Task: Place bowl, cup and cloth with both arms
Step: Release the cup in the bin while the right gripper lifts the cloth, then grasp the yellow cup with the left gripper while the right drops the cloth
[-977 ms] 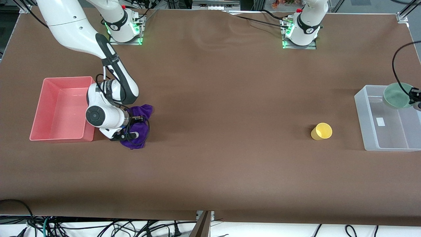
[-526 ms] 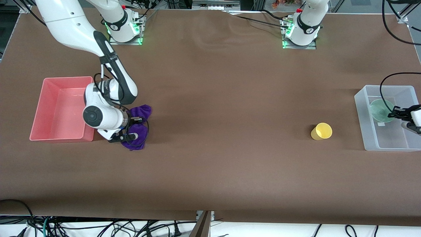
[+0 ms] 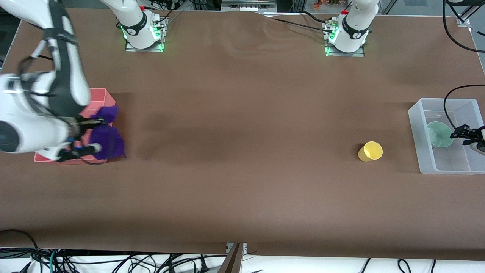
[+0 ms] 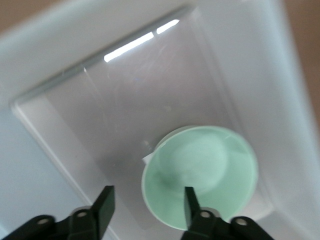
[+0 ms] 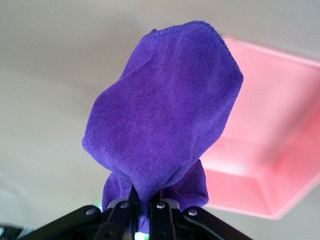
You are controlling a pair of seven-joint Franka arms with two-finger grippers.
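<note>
My right gripper [image 3: 85, 134] is shut on the purple cloth [image 3: 107, 140] and holds it in the air over the edge of the pink tray [image 3: 100, 98]. In the right wrist view the cloth [image 5: 165, 125] hangs from the gripper [image 5: 146, 202] beside the tray [image 5: 270, 150]. My left gripper [image 3: 460, 135] is open over the clear bin [image 3: 418, 125]. The sage-green bowl [image 3: 439, 134] lies in the bin. In the left wrist view the bowl [image 4: 205, 172] sits free on the bin floor, one fingertip [image 4: 189, 200] in front of it. The yellow cup [image 3: 370, 151] stands upright on the table, toward the bin.
The brown table mat stretches between the tray at the right arm's end and the bin at the left arm's end. Both arm bases [image 3: 142, 28] stand along the edge farthest from the front camera. Cables hang at the table's near edge.
My right gripper has lifted the cloth off the table and carried it up toward the pink tray. My left gripper lowered the bowl into the bin, let it go and stands open.
</note>
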